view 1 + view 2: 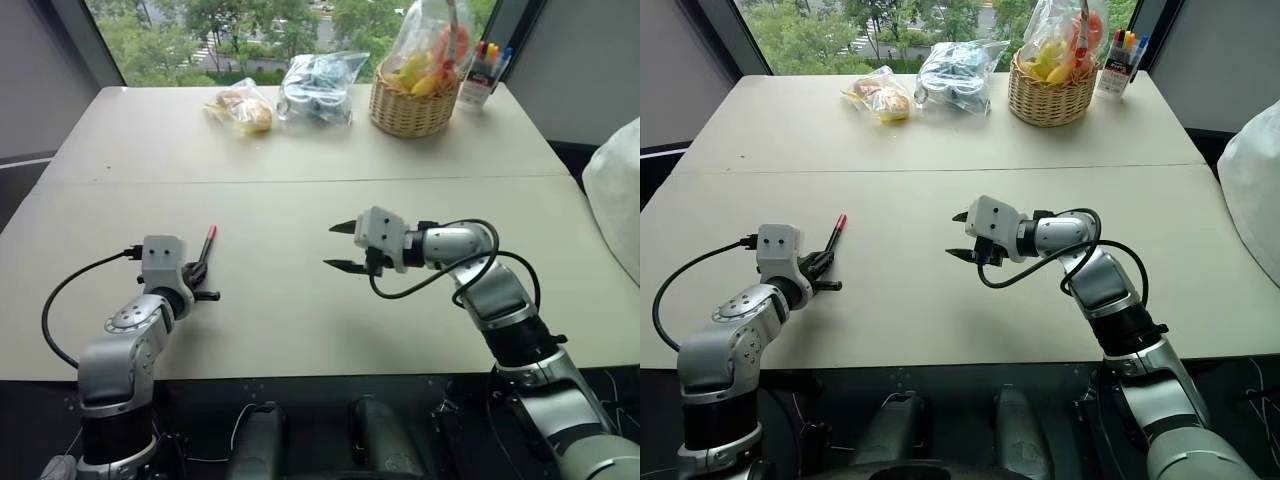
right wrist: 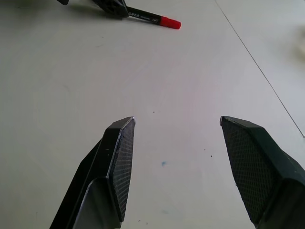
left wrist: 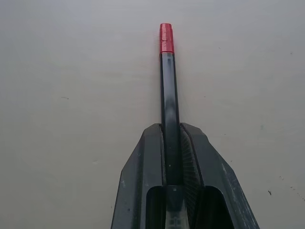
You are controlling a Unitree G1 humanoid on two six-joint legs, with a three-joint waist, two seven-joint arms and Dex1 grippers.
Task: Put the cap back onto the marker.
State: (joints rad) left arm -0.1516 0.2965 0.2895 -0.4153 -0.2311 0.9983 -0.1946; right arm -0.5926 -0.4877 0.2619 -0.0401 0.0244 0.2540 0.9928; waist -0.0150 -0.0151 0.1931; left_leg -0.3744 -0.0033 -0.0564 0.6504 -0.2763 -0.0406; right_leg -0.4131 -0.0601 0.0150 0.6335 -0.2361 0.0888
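Observation:
My left gripper (image 1: 203, 275) is shut on the slim black marker (image 3: 169, 109) near the table's front left. The marker sticks out forward from between the fingers, low over the tabletop. The small red cap (image 3: 166, 38) sits on the marker's far end, also seen as the cap (image 2: 170, 22) from the right wrist. My right gripper (image 1: 340, 246) hovers above the table's middle, pointing left towards the marker and well apart from it. It is open, with nothing between its fingers (image 2: 121, 157).
Along the far edge stand a wicker basket (image 1: 412, 105) of bagged fruit, two filled plastic bags (image 1: 318, 88) and a cup of coloured markers (image 1: 482, 70). A seam (image 1: 300, 181) crosses the table. A white bulky thing (image 1: 615, 190) sits past the right edge.

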